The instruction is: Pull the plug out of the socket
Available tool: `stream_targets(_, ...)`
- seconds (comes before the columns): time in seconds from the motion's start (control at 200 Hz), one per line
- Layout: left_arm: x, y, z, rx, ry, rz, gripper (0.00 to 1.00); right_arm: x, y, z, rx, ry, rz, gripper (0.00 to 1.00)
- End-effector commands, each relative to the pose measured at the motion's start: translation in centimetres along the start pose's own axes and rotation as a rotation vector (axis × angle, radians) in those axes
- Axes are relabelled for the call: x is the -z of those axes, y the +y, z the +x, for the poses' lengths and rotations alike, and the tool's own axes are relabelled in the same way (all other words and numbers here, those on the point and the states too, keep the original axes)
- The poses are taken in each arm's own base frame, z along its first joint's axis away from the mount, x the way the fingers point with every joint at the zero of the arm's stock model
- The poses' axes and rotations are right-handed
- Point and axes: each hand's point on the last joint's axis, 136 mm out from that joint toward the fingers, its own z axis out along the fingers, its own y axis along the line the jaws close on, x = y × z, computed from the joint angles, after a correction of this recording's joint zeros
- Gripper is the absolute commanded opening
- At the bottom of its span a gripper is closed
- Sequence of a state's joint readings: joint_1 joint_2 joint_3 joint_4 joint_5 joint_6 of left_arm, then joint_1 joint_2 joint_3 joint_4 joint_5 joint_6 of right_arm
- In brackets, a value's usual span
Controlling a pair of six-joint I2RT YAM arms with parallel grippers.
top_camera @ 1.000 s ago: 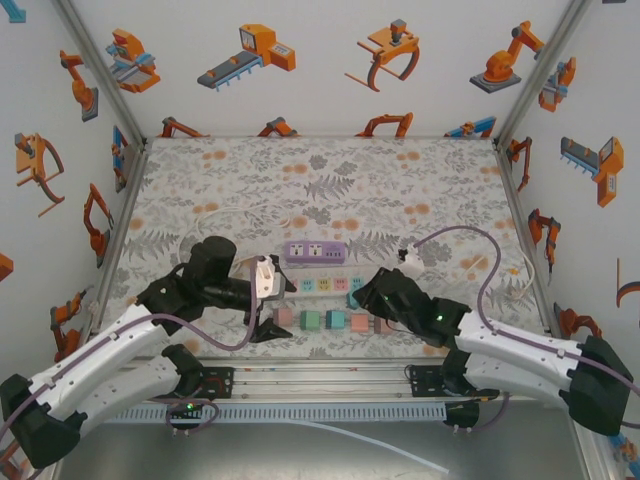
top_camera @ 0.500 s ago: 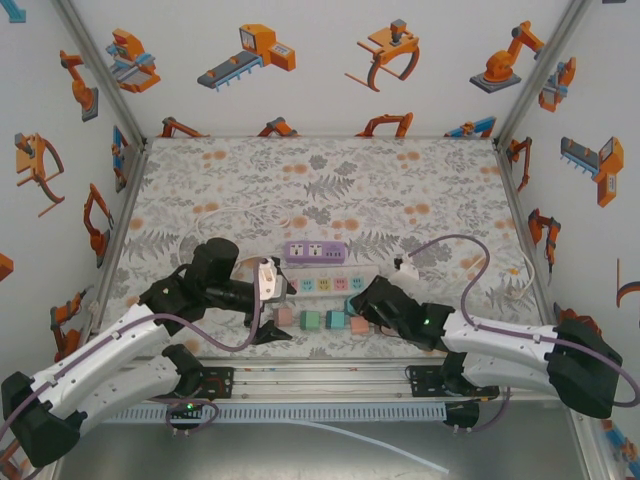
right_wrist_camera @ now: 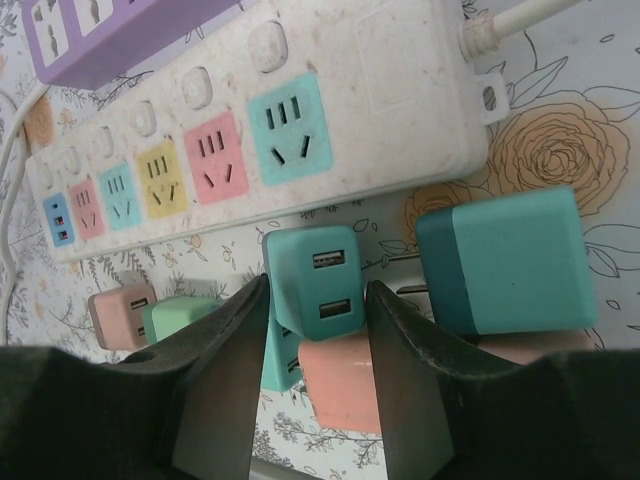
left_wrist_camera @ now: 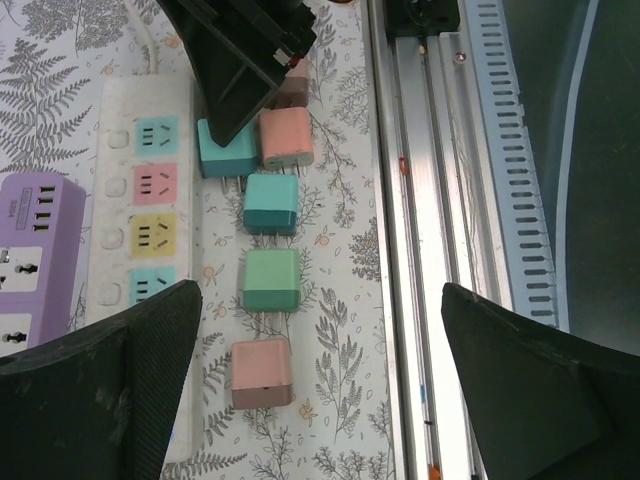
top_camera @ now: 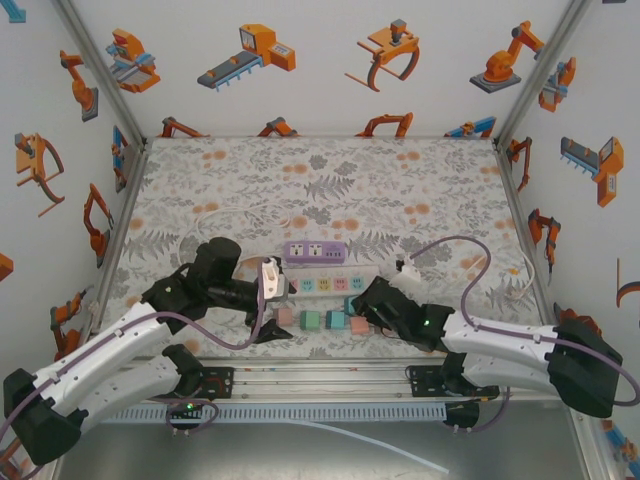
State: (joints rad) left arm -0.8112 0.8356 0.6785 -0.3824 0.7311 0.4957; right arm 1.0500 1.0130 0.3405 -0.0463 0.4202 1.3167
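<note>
Nearest the arm bases, along the metal rail (left_wrist_camera: pixel 432 250) at the table's (top_camera: pixel 330 180) front edge, the left gripper (left_wrist_camera: pixel 320 330) hangs wide apart and holds nothing. It is above a row of loose plugs on the table that includes a green plug (left_wrist_camera: pixel 272 280) and a brown-pink plug (left_wrist_camera: pixel 262 372).

Just beyond them, the right gripper (right_wrist_camera: pixel 317 300) is narrow, with its fingers (right_wrist_camera: pixel 225 380) against either side of the teal plug (right_wrist_camera: pixel 315 285). The plug's two USB ports face the wrist camera. It sits just in front of the white power strip (right_wrist_camera: pixel 400 90), apart from it, over a pink plug (right_wrist_camera: pixel 335 400) and beside a larger two-tone teal plug (right_wrist_camera: pixel 505 265). How firm the grip is cannot be told.

Every coloured socket visible on the white strip is bare, so the pull itself looks done and the teal plug is free of its socket. What seems left is to let it go among the loose plugs and draw the arm clear.

Farther back, a narrow gap from the white strip, lies the purple power strip (top_camera: pixel 314 251), with nothing plugged into it as far as the overhead view shows.
</note>
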Motion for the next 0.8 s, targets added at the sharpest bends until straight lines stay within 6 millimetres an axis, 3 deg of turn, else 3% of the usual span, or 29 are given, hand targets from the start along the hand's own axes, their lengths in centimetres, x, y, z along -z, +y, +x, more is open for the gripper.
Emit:
stream_targets(0.0,-0.2,-0.3,0.3,-0.024,0.002,0.013,0.97,0.6,-0.5,-0.9,-0.004,-0.043,0.025,0.44)
stream_targets(0.17,-0.1,-0.3,0.4,-0.015,0.007,0.004,0.97,1.7,-0.3,-1.7,0.003,-0.057,0.016,0.44)
stream_targets(0.3,0.0,-0.2,0.3,-0.013,0.003,-0.004,0.97,3.2,1.2,-3.7,0.071,-0.118,-0.004,0.44)
stream_targets(0.546,0.9,1.5,0.2,-0.015,-0.006,-0.146,0.97,6.0,3.2,-10.6,0.434,-0.354,0.133,0.53)
stream_targets(0.691,2.3,4.2,0.8,-0.007,0.001,-0.357,0.97,5.5,1.2,-15.5,0.514,-0.403,0.293,0.59)
stream_targets(0.791,4.0,6.5,1.4,0.018,0.002,-0.542,0.97,5.2,-0.6,-18.6,0.528,-0.455,0.385,0.7)
